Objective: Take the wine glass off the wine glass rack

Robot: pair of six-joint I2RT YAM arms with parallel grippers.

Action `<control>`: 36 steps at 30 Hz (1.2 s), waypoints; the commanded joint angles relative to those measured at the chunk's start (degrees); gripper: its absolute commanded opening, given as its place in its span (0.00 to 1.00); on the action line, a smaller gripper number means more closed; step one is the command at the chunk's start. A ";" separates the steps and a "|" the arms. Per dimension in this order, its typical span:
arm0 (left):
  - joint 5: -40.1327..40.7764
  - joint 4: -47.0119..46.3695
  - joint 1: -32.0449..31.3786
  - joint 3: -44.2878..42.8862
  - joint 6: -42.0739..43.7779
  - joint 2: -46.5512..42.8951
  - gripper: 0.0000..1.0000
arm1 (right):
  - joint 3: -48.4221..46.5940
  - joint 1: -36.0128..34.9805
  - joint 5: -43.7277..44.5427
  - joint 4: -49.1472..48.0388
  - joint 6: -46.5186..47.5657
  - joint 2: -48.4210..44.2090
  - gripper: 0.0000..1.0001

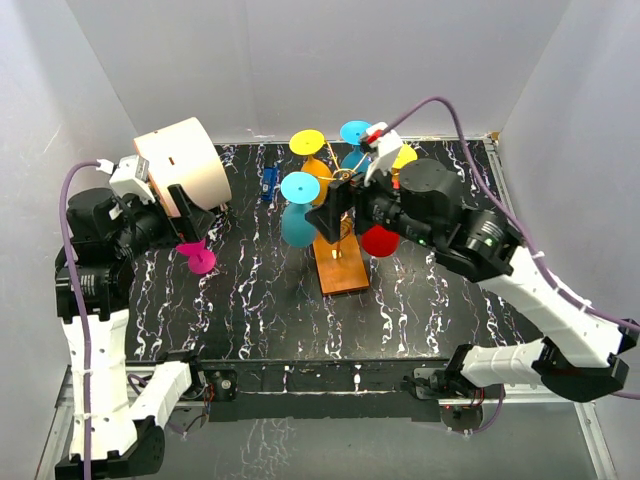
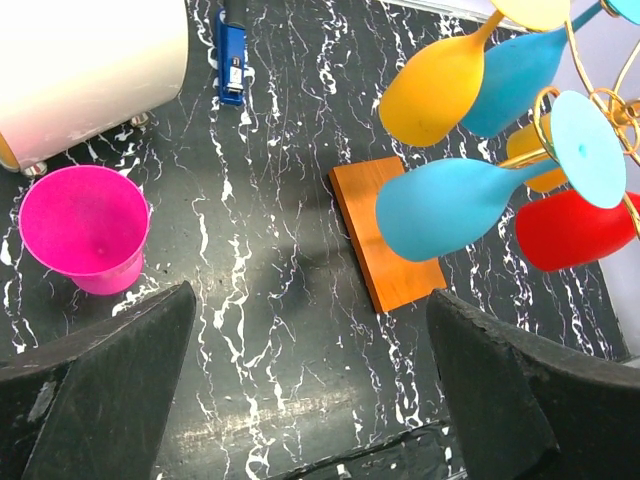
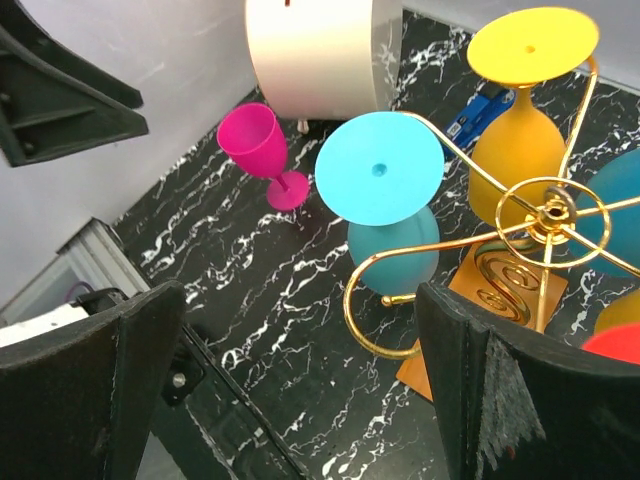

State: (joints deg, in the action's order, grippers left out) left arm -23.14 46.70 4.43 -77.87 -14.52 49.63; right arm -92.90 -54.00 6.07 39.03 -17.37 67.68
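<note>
At the left, the left hand (image 2: 310, 305) is held open above the black marbled table (image 1: 250, 300), its fingers spread wide with nothing between them. A pink wine glass (image 1: 198, 258) is seen upright on the table just beside that hand, well apart from the wine glass rack (image 1: 342, 268). A white cylinder (image 1: 185, 165) is seen close behind it. On the rack, coloured glasses (image 1: 297, 225) are hung bowl-down. At the right, the right hand (image 3: 297, 300) is likewise spread open and empty, close over the rack.
</note>
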 commanded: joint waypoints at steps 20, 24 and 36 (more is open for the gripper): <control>10.31 2.17 -10.45 0.90 6.01 -5.68 0.99 | -17.97 -0.14 13.43 6.71 5.04 17.89 0.98; 10.33 2.08 -10.38 0.97 5.88 -5.85 0.99 | -18.86 -0.14 13.93 6.86 5.74 20.37 0.98; 9.27 1.56 -10.40 1.45 5.99 -5.69 0.99 | -20.35 -0.14 13.48 6.85 6.94 24.16 0.98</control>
State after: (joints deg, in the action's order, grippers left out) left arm -13.63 48.42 -5.76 -75.88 -9.34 44.10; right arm -110.04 -54.00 18.50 47.72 -11.81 91.42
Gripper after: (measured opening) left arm 0.985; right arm 0.983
